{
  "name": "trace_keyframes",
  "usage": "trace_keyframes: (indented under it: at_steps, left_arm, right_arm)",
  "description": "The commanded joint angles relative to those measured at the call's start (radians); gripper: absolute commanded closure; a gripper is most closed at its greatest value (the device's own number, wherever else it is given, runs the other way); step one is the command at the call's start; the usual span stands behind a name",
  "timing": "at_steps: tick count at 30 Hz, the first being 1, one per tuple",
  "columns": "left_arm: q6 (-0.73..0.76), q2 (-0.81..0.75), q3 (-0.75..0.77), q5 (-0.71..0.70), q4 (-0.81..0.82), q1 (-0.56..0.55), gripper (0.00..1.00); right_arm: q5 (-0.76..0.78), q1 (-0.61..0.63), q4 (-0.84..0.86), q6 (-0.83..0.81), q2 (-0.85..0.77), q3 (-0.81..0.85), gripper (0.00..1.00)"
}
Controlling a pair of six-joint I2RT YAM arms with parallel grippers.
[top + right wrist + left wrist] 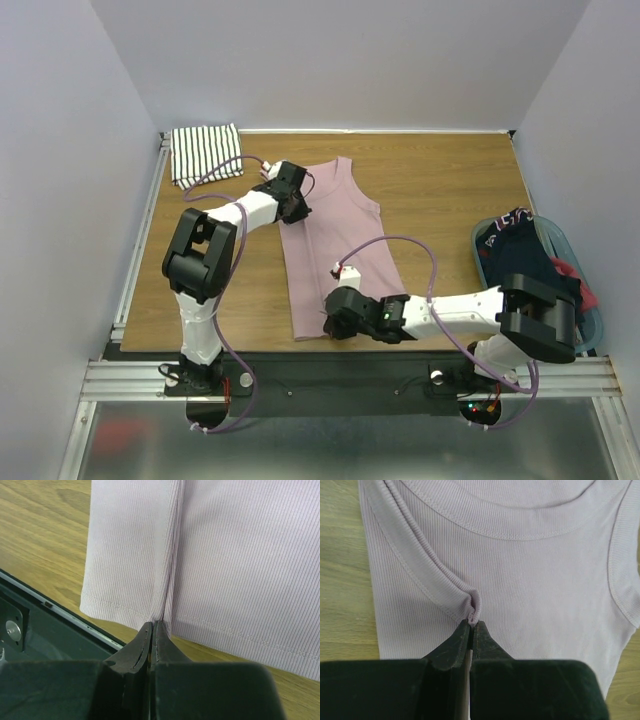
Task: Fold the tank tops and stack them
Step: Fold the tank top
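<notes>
2 garments (pixel 520 258), navy and red, occupy basket (pixel 477 243); left pincer (pixel 471 624), right pincer (pixel 151 625) pinch pink tank top (pixel 320 262).

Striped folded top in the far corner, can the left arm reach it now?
Probably not yet. The white black-striped folded tank top lies close by, but the left tool is shut on the dusty pink ribbed tank top and must release first.

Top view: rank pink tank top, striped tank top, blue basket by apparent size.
1-2. pink tank top and blue basket: too close to rank, basket partly hidden.
3. striped tank top, folded, clearly smallest.
</notes>
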Motion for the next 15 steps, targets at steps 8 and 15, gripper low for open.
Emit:
trace_keyframes:
  at_steps: [8, 15]
  left_arm:
    - [-0.007, 0.035, 0.038, -0.036, 0.020, -0.019, 1.00]
    - [0.007, 0.073, 0.042, -0.038, 0.023, -0.019, 1.00]
  right_arm:
    - [0.051, -0.001, 0.031, 0.054, -0.017, -0.052, 0.99]
    - [0.036, -0.001, 0.034, 0.068, 0.054, -0.037, 0.98]
